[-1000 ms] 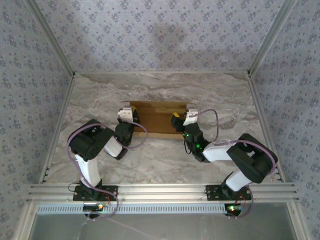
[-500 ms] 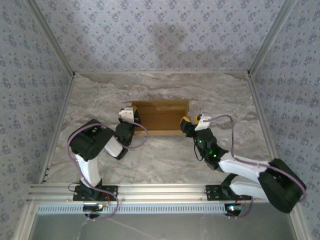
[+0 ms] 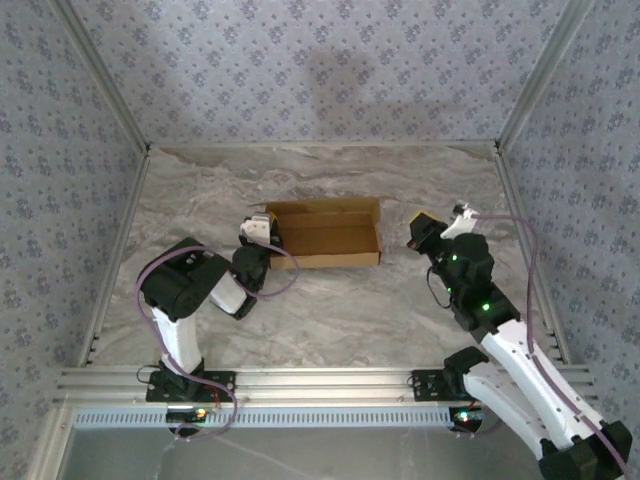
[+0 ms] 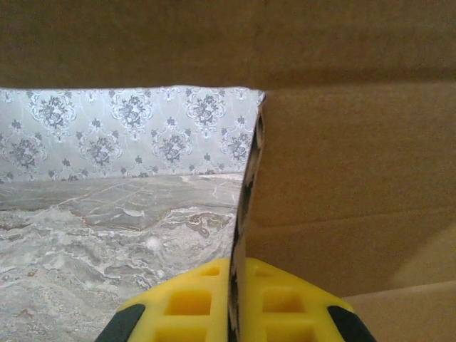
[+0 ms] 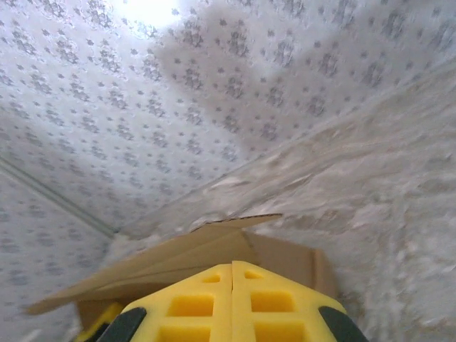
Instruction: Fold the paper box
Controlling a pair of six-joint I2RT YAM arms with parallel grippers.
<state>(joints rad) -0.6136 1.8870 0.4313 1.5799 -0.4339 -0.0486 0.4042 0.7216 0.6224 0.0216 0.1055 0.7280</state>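
The paper box point(image 3: 330, 235) is a tan cardboard tray lying on the marble table point(image 3: 330, 310) near the middle, its walls partly raised. My left gripper point(image 3: 262, 231) is at the box's left end, shut on the left side wall. In the left wrist view the thin cardboard edge point(image 4: 249, 185) runs up between the yellow fingers of the left gripper point(image 4: 239, 269). My right gripper point(image 3: 421, 231) hangs off the box's right end, apart from it, shut and empty. In the right wrist view the right gripper point(image 5: 233, 268) has its pads pressed together, with the box point(image 5: 178, 253) beyond them.
Patterned walls point(image 3: 320, 70) enclose the table at the back and on both sides. An aluminium rail point(image 3: 330, 382) runs along the near edge, where both arm bases are bolted. Bare marble lies in front of and behind the box.
My right gripper left the box's right end, drew back to the right and shut. The right arm swung outward. The left gripper kept its grip; the box shifted slightly right.
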